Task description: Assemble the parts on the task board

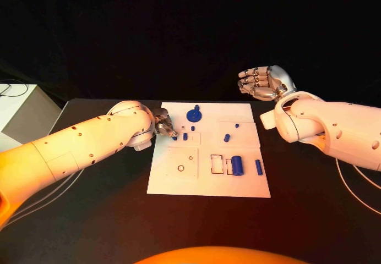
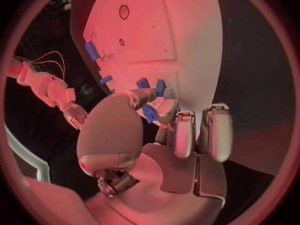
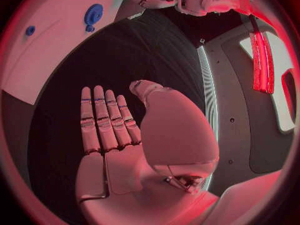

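The white board (image 1: 208,184) lay in the middle of the black table (image 1: 317,220), with the blue parts scattered over it. A round wheel-like piece (image 1: 194,115) sat toward the far edge, a fat cylinder (image 1: 237,163) and a thin bar (image 1: 259,167) lay side by side on the near right, and a few small pegs (image 1: 227,137) sat between them.

The left hand (image 1: 165,125) was low over the board's left edge, on the far half. In the left wrist view its fingertips (image 2: 164,107) were closed around a small blue piece (image 2: 149,112), thumb against finger, so I took it to be grasping that part a little above the board's surface. Other small blue parts (image 2: 92,50) lay farther along the board.

The right hand (image 1: 262,81) hung well off the board, beyond its far right corner, above the table. Its fingers (image 3: 103,120) were together and partly curled, holding nothing.

The step looked like picking or seating that small piece. To do it well, the left hand would want a firm pinch, the part kept upright over its slot and pressed straight down. A tilt could jam it or knock the neighbouring pegs. Whether the piece was already in a hole, I could not tell.
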Controlling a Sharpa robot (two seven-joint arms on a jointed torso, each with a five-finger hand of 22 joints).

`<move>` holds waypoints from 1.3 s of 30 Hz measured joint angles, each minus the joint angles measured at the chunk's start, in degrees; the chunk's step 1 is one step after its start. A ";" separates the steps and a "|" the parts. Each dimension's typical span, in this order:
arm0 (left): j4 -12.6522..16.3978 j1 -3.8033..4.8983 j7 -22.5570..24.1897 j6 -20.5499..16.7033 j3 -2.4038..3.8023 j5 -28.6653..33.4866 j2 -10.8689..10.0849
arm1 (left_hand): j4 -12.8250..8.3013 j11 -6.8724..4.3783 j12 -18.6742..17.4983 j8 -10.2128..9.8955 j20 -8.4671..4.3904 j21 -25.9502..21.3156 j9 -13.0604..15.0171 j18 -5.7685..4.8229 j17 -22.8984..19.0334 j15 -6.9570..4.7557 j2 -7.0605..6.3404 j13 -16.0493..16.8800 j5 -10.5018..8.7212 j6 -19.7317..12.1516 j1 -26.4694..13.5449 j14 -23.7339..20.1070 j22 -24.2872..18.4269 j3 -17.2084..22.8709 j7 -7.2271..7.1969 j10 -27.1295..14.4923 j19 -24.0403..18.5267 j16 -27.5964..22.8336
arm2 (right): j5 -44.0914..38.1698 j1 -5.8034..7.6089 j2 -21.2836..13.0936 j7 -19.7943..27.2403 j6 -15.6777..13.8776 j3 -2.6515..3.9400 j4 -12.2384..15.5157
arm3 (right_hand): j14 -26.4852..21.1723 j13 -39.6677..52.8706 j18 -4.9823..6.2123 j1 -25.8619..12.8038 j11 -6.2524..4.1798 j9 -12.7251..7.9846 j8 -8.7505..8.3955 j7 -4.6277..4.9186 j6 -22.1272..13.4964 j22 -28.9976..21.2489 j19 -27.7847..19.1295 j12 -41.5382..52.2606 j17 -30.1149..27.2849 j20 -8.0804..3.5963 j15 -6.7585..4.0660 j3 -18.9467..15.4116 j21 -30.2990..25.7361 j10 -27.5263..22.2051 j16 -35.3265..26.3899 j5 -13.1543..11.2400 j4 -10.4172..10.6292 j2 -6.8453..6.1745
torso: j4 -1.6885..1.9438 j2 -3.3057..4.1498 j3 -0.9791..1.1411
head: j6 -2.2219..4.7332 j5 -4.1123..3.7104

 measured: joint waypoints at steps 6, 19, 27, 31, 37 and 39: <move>-0.12 0.03 0.06 0.49 0.03 0.11 0.03 | 0.00 0.00 -0.02 -0.02 0.00 0.00 0.00 0.00 0.00 0.00 -0.13 -0.12 0.00 0.01 -0.14 0.00 0.00 0.00 0.00 0.00 0.00 0.00 | 0.00 -0.03 0.02 -0.02 0.10 0.00 -0.03 | 0.00 0.00 0.00 0.00 0.20 -0.06 -0.23 0.00 0.00 -0.16 0.00 0.00 -0.13 0.00 0.00 0.00 0.00 0.21 0.00 0.22 0.00 0.00 | 0.03 -0.04 0.04 | -0.18 -0.01; -0.38 0.22 0.13 1.97 0.04 0.05 0.18 | 0.00 0.00 -0.40 -0.01 0.00 0.00 0.21 0.00 0.00 -0.02 -0.29 -0.38 -0.01 0.01 -0.74 -0.03 0.00 0.00 0.01 0.00 0.00 0.00 | 0.01 -0.04 -0.01 -0.06 0.31 0.00 -0.03 | 0.00 0.00 0.00 -0.24 0.20 -0.11 -0.23 0.00 0.00 -0.29 0.00 -0.29 -0.24 0.00 0.00 0.00 0.00 0.20 0.00 0.22 0.00 0.24 | -0.01 -0.08 0.04 | -0.30 -0.04; -0.69 0.22 0.23 1.83 -0.06 0.10 0.40 | -1.88 -0.22 -0.40 0.30 0.00 0.00 0.20 0.00 0.00 -0.21 -0.37 -0.54 -0.07 0.07 -2.48 -0.21 0.00 1.88 -0.36 0.24 0.00 0.00 | 0.02 -0.06 -0.11 -0.10 0.40 0.00 0.12 | 0.00 0.00 0.00 -0.23 0.20 -0.16 -0.23 0.00 0.00 -0.48 0.00 -0.29 -0.35 0.00 0.00 0.00 0.00 0.20 -0.21 0.45 0.00 0.23 | 0.01 -0.04 0.01 | -0.40 -0.12; -0.80 0.21 0.32 1.65 -0.14 0.11 0.43 | -1.88 -0.22 -0.67 0.35 0.00 0.00 0.25 0.00 0.00 -0.33 -0.60 -0.72 -0.07 0.11 -2.71 -0.09 0.00 1.88 -0.57 0.24 0.00 0.00 | 0.02 -0.06 -0.15 -0.12 0.44 0.00 0.21 | 0.00 0.00 0.00 -0.23 0.20 -0.16 -0.23 0.00 0.00 -0.48 0.00 -0.29 -0.34 0.00 0.00 0.00 0.00 0.20 -0.21 0.45 0.00 0.23 | 0.01 -0.04 0.01 | -0.43 -0.12; -0.91 0.20 0.49 1.42 -0.24 0.01 0.46 | -1.88 -0.22 -0.98 0.16 0.00 0.00 0.41 0.00 0.00 -0.43 -0.53 -0.99 -0.08 0.30 -2.65 0.01 0.00 1.88 -0.76 0.24 0.00 0.00 | 0.03 -0.06 -0.18 -0.15 0.50 0.00 0.27 | 0.00 0.00 0.00 -0.23 0.20 -0.16 -0.23 0.00 0.00 -0.48 0.00 -0.29 -0.34 0.00 0.00 0.00 0.00 0.20 -0.21 0.45 0.00 0.23 | 0.00 -0.04 0.01 | -0.44 -0.13; -0.92 0.19 0.55 1.41 -0.26 -0.04 0.46 | -1.88 -0.22 -1.06 0.16 0.00 0.00 0.42 0.00 0.00 -0.43 -0.50 -1.11 -0.09 0.31 -2.61 0.01 0.00 1.88 -0.76 0.24 0.00 0.00 | 0.03 -0.06 -0.18 -0.16 0.51 0.00 0.27 | 0.00 0.00 0.00 -0.23 0.20 -0.16 -0.23 0.00 0.00 -0.48 0.00 -0.29 -0.34 0.00 0.00 0.00 0.00 0.21 -0.21 0.44 0.00 0.23 | 0.00 -0.04 0.01 | -0.47 -0.15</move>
